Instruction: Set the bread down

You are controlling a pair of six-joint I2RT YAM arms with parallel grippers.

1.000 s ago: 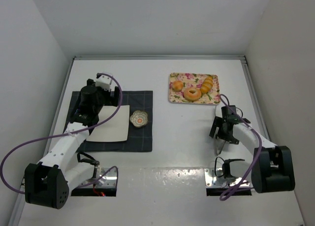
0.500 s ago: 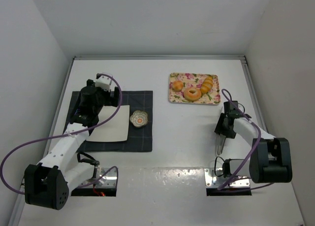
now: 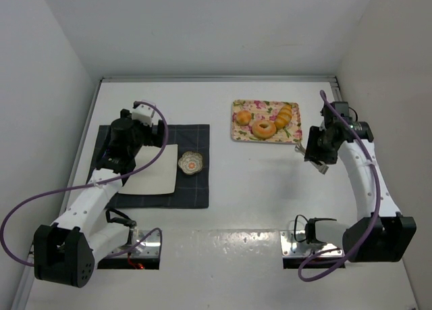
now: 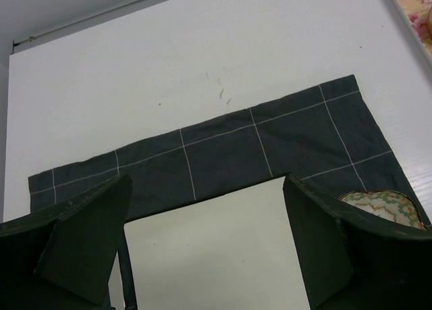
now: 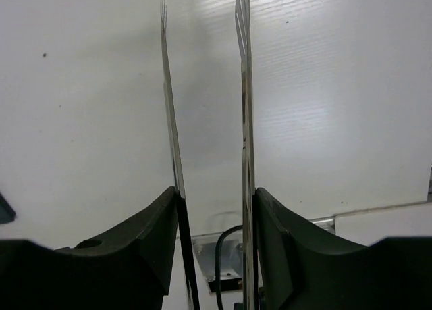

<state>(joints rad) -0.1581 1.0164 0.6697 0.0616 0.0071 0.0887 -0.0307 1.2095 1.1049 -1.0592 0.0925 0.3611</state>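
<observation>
Bread (image 3: 264, 122), namely a bagel (image 3: 263, 128), a bun (image 3: 242, 117) and a ridged roll (image 3: 287, 114), is sitting on a floral tray (image 3: 237, 136) at the table's (image 3: 256, 188) far side. Just beside it, the right gripper (image 3: 317, 155) is pinching thin metal tongs (image 5: 244, 87) between its fingers (image 5: 152, 229). The left gripper (image 4: 206, 188) is hovering, fingers spread, over a white plate (image 4: 216, 256) on a dark cloth (image 4: 223, 155).

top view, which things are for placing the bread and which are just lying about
For the job: bagel, bun and ridged roll on the floral tray; tongs held in the right gripper; probably the white plate as the target.
Lying about: scalloped dish, dark checked cloth, open left gripper.
</observation>
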